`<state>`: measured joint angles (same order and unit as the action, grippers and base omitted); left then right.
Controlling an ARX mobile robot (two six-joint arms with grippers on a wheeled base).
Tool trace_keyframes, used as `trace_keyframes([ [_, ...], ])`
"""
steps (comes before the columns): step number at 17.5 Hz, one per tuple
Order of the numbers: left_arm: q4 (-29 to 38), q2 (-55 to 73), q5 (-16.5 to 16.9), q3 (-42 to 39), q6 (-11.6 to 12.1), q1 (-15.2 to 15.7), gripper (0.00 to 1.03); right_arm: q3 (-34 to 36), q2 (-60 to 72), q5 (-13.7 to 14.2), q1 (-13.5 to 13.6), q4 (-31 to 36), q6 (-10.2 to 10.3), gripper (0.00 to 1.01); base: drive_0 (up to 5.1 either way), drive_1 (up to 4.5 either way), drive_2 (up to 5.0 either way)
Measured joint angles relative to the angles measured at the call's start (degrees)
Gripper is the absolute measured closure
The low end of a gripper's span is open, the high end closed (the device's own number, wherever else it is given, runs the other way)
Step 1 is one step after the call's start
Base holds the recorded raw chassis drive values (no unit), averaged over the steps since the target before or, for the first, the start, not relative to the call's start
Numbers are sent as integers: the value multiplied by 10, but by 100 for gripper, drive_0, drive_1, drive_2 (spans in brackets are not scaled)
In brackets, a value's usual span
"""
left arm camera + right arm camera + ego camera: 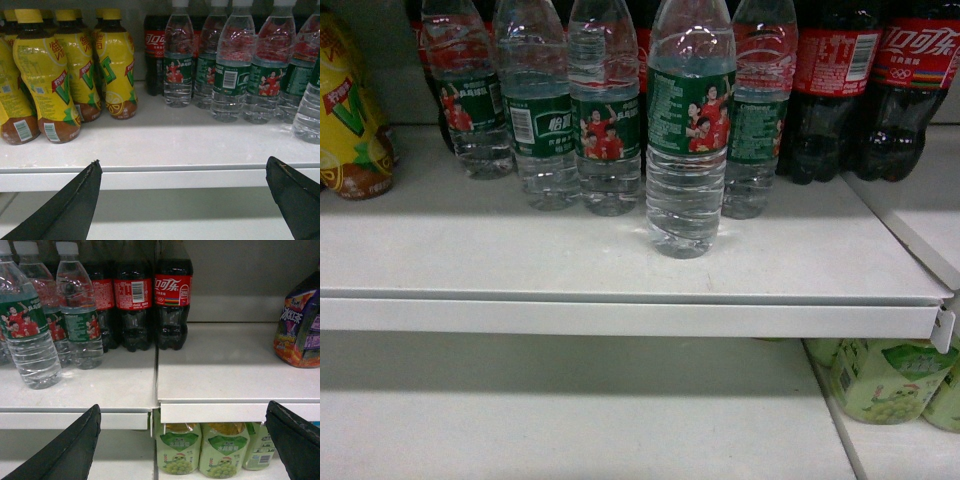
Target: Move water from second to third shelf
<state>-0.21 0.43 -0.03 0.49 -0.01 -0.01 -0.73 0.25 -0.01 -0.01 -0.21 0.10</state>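
Note:
Several clear water bottles with dark green labels stand on the upper white shelf (620, 270). One water bottle (688, 130) stands nearest the shelf's front edge, ahead of the row; the right wrist view shows it too, as the water bottle (27, 335) at far left. Neither gripper shows in the head view. My left gripper (182, 167) is open and holds nothing, in front of the shelf edge, below the row of water bottles (235, 75). My right gripper (182, 410) is open and holds nothing, facing the shelf edge to the right of the water.
Dark cola bottles (910, 90) with red labels stand right of the water. Yellow tea bottles (45, 80) stand at the left. Green grape drink bottles (200, 455) sit on the lower shelf (570, 420) at right. A purple pack (300, 325) stands on the neighbouring shelf.

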Motion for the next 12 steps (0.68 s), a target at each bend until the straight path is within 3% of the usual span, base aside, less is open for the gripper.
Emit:
trace_keyframes([
  [4,0,0,0,0,0,0,5,0,0,0,0,-1,0,3,0,0,0],
  [5,0,0,0,0,0,0,5,-33,42,-56,-25,-101,19,3,0,0,0],
  [6,0,0,1,0,0,0,5,-64,111,-92,-47,-143,33,3,0,0,0],
  [8,0,0,0,0,0,0,5,-97,186,-124,-62,-72,46,3,0,0,0],
  [10,0,0,0,0,0,0,5,-161,303,-125,-55,31,51,3,0,0,0],
  [12,0,0,0,0,0,0,5,-218,421,-104,-10,112,53,3,0,0,0],
])
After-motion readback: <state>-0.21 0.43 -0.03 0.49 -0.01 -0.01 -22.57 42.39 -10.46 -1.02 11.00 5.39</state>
